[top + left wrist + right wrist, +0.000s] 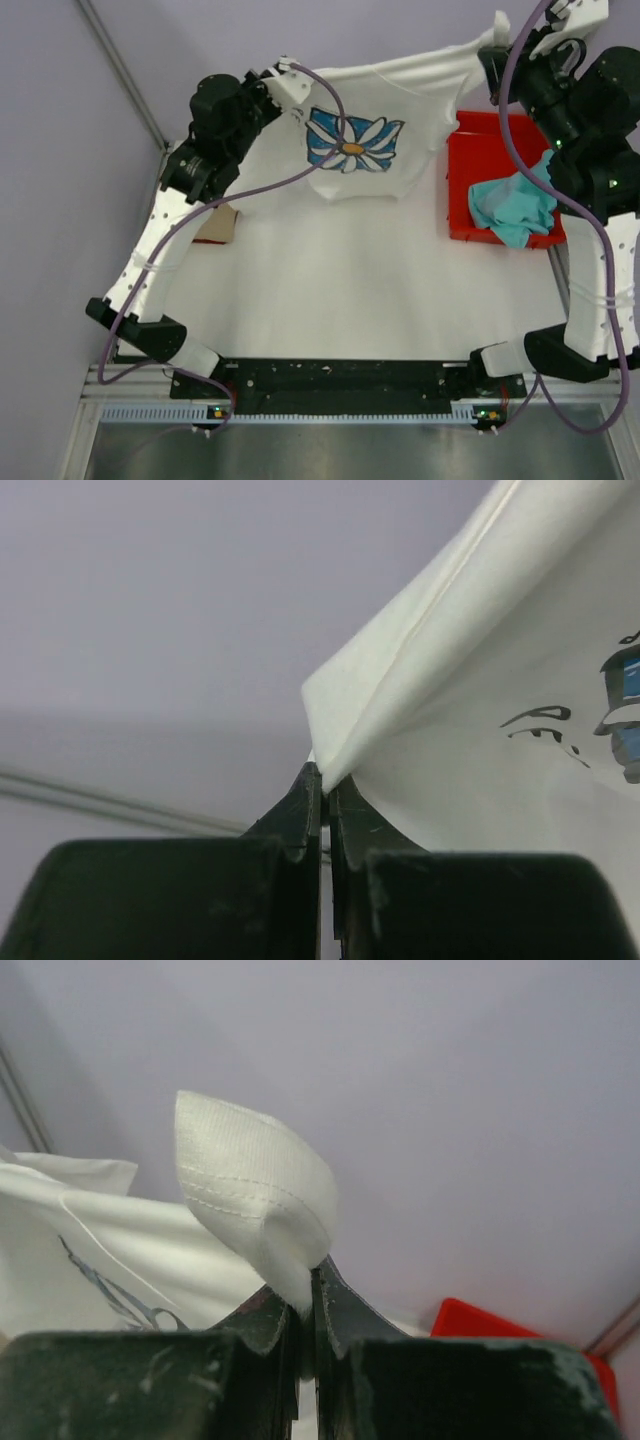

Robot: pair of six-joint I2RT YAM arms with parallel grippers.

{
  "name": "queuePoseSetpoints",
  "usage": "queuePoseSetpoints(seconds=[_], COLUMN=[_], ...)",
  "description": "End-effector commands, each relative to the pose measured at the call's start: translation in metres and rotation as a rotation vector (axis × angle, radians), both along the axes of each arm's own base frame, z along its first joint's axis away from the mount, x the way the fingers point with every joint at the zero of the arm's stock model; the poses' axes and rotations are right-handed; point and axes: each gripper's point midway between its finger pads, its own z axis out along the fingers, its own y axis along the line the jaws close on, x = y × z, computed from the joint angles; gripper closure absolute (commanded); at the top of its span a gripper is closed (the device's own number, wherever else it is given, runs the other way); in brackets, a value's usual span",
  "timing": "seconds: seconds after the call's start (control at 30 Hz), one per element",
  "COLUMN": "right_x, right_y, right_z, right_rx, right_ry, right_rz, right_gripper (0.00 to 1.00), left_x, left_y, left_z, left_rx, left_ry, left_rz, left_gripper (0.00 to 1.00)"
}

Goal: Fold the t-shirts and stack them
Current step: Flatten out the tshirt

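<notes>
**White daisy t-shirt held up along the far edge of the tabletop, pinched by 2 claws**

The left claw is pressed together on a folded edge of the cloth near the far-left corner. The right claw is pressed together on a stitched hem near the far-right corner, above the red bin. The shirt stretches between them with its print facing the robot. The teal t-shirt lies in the bin at the right edge, and something tan shows as a small patch under the left arm at the left edge. The step in hand looks like spreading this shirt before folding it. The next move likely calls for opening the left claw and closing it again for a new grip, while the right claw keeps its hold.
</notes>
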Motion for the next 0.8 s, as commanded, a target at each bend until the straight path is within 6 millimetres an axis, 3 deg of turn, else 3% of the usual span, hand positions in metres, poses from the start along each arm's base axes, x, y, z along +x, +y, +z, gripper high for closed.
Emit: queuePoseSetpoints(seconds=[0.0, 0.1, 0.17, 0.2, 0.23, 0.27, 0.33, 0.37, 0.4, 0.43, 0.5, 0.6, 0.77], right_x=[-0.010, -0.023, -0.035, -0.037, -0.049, -0.056, -0.093, -0.113, -0.130, -0.143, -0.159, -0.182, -0.187], right_y=[0.006, 0.027, 0.042, 0.051, 0.060, 0.071, 0.096, 0.106, 0.113, 0.117, 0.125, 0.134, 0.128], right_z=[0.044, 0.016, -0.023, -0.061, -0.080, -0.122, -0.176, -0.198, -0.221, -0.243, -0.278, -0.319, -0.367], right_rx=[0.012, -0.041, -0.084, -0.097, -0.103, -0.099, -0.057, -0.015, 0.037, 0.101, 0.156, 0.180, 0.255], right_ry=[-0.121, -0.069, 0.007, 0.090, 0.125, 0.220, 0.361, 0.435, 0.518, 0.616, 0.737, 0.883, 1.073], right_rz=[0.082, 0.216, 0.323, 0.386, 0.464, 0.547, 0.800, 0.928, 1.038, 1.108, 1.175, 1.180, 0.999], right_gripper=[1.00, 1.00, 1.00, 1.00, 1.00, 1.00, 1.00, 1.00, 1.00, 1.00, 1.00, 1.00, 1.00], left_x=[0.002, -0.014, -0.040, -0.060, -0.093, -0.135, -0.229, -0.265, -0.295, -0.307, -0.305, -0.278, -0.180], left_y=[0.076, 0.065, 0.046, 0.035, 0.019, 0.002, -0.011, -0.010, -0.005, -0.003, 0.008, 0.017, 0.015], left_z=[0.018, -0.026, -0.082, -0.113, -0.150, -0.182, -0.231, -0.241, -0.249, -0.255, -0.266, -0.280, -0.304], left_rx=[0.111, 0.131, 0.155, 0.170, 0.192, 0.207, 0.250, 0.278, 0.290, 0.280, 0.313, 0.319, 0.222], left_ry=[-0.075, 0.058, 0.243, 0.352, 0.501, 0.655, 0.933, 1.004, 1.061, 1.086, 1.105, 1.092, 0.951], left_rz=[0.349, 0.251, 0.107, 0.012, -0.138, -0.322, -0.703, -0.851, -0.958, -0.987, -0.921, -0.761, -0.397], left_gripper=[1.00, 1.00, 1.00, 1.00, 0.99, 0.89, 0.51, 0.34, 0.26, 0.24, 0.24, 0.24, 0.25])
